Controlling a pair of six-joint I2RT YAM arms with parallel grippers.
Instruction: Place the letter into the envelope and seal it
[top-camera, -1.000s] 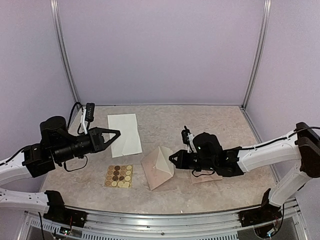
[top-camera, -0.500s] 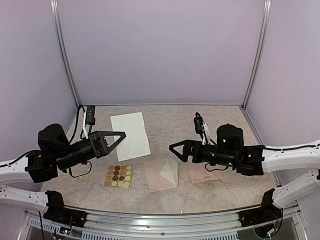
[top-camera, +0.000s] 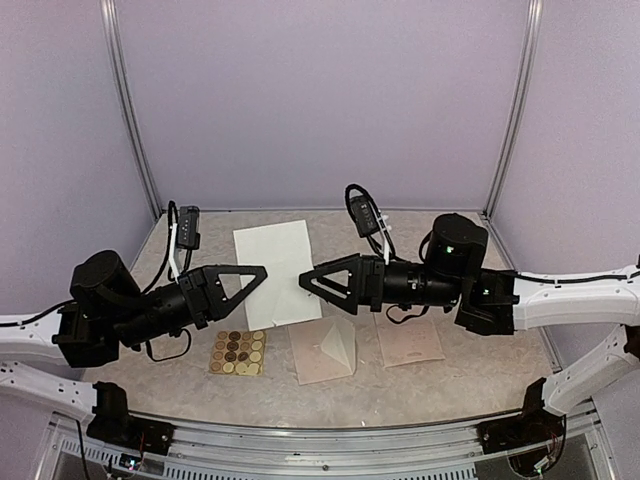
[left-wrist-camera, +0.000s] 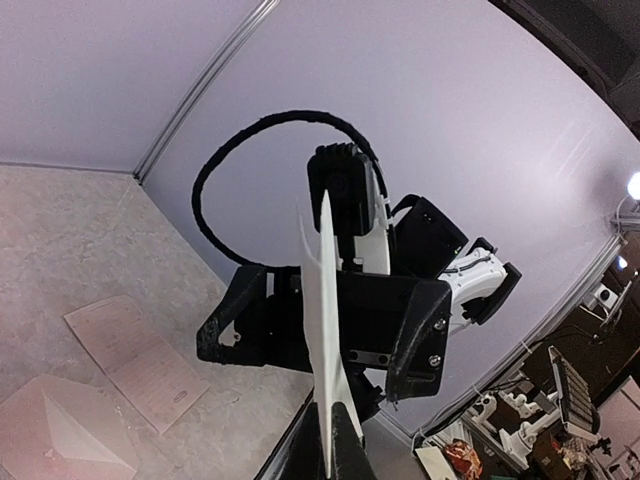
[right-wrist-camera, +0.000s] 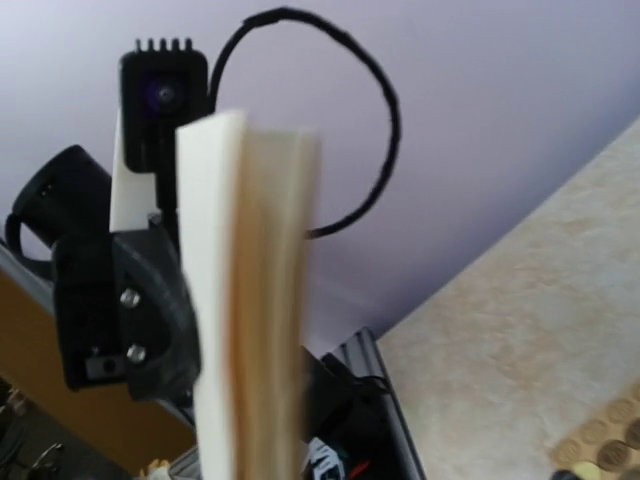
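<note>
Left gripper (top-camera: 262, 272) is clamped on the letter (top-camera: 280, 262) and holds it above the table (top-camera: 456, 352), edge-on to both wrist cams. Right gripper (top-camera: 305, 283) has its jaws wide apart at the sheet's opposite edge; contact unclear. Envelope (top-camera: 322, 352) lies below, flap open. Sticker sheet (top-camera: 238, 352) sits left of it.
</note>
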